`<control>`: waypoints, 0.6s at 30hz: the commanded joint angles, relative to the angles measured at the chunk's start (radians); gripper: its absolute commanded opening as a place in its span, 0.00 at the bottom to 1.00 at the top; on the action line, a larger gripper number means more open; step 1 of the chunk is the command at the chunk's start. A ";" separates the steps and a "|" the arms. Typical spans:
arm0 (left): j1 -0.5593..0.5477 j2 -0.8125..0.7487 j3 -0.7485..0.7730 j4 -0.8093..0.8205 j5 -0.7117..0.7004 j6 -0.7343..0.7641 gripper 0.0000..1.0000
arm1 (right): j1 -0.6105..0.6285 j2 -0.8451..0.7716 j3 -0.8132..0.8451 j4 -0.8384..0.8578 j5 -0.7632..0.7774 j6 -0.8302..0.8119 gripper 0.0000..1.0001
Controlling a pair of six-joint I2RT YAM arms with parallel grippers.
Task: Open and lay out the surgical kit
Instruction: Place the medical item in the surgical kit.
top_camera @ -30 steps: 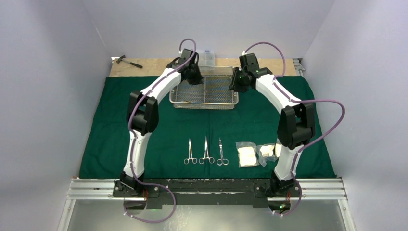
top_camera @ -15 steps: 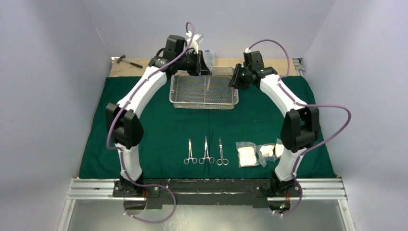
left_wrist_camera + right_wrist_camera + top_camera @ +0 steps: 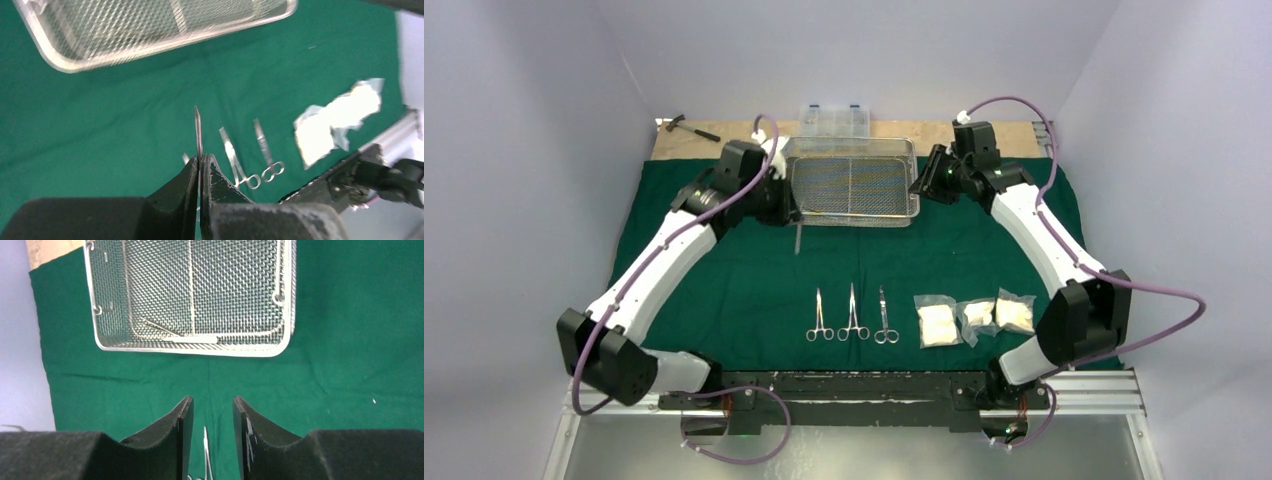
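Kit is nearly laid out. The cloth (image 3: 724,290) lies spread flat as the working field, and the tray (image 3: 854,218) sits at its far edge, clear of the row on my side. Three forceps (image 3: 854,316) lie parallel with their rings toward the arm bases, and three gauze packets (image 3: 939,324) sit just to their right. That makes one tidy line that is easy to check.

My left gripper (image 3: 201,161) is clamped tight on the tweezers (image 3: 198,131). It pinches them at one end so the tips point out ahead, and it hangs over the cloth just this side of the tray's left corner. I judge they are bound for the row, and the bare cloth left of the forceps looks like the natural spot.

My right gripper (image 3: 208,425) stands part open with nothing between its fingers. It hovers over the cloth off the tray's right end, facing the mesh.

From there I see a slim steel piece (image 3: 160,327) lying in the tray near one corner. I cannot tell whether it is another instrument or part of the tray. If it is an instrument, the right arm is well placed to fetch it.
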 commanded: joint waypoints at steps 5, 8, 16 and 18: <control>-0.020 -0.177 -0.346 -0.104 -0.280 -0.220 0.00 | -0.003 -0.127 -0.084 -0.039 0.056 0.039 0.38; -0.091 -0.182 -0.399 -0.101 -0.381 -0.264 0.00 | -0.003 -0.141 -0.104 -0.035 0.065 0.048 0.38; -0.206 -0.098 -0.538 -0.010 -0.481 -0.412 0.00 | -0.003 -0.162 -0.130 -0.037 0.081 0.055 0.38; -0.210 -0.093 -0.560 -0.011 -0.522 -0.423 0.00 | -0.004 -0.163 -0.131 -0.038 0.081 0.055 0.38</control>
